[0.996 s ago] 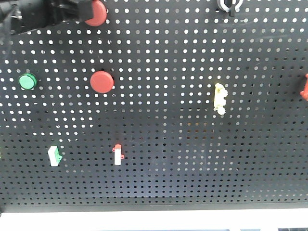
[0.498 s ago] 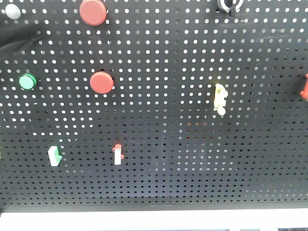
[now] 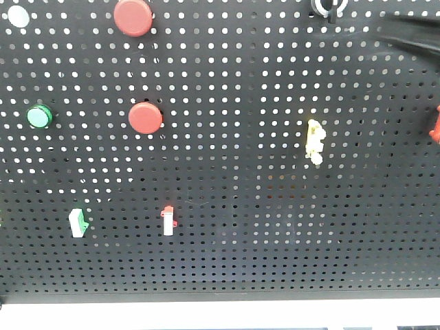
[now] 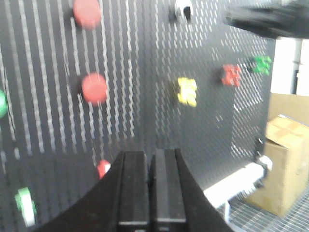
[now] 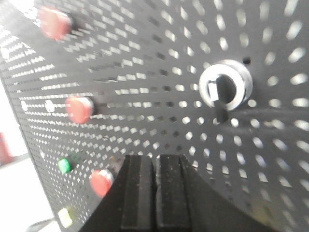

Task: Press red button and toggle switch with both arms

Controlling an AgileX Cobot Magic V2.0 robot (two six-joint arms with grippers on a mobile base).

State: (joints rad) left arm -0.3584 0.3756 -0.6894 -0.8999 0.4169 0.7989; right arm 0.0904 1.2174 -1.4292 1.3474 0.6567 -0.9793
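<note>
pegboard (image 3: 275, 261) unchanged | right arm (image 3: 416, 33) newly in front view, just right of switch (image 3: 326, 7) | left gripper (image 4: 149, 162) pulled back, fingers together, empty | right gripper (image 5: 156, 164) fingers together, empty, facing switch, not touching | red button (image 3: 133, 16) far left of switch, now uncovered: press likely done, toggle next

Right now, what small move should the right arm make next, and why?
Probably ease the right gripper forward, toward the silver rotary switch. In the right wrist view its closed fingers sit below and left of the switch, with bare pegboard between them, so nothing is touching it yet.
</note>
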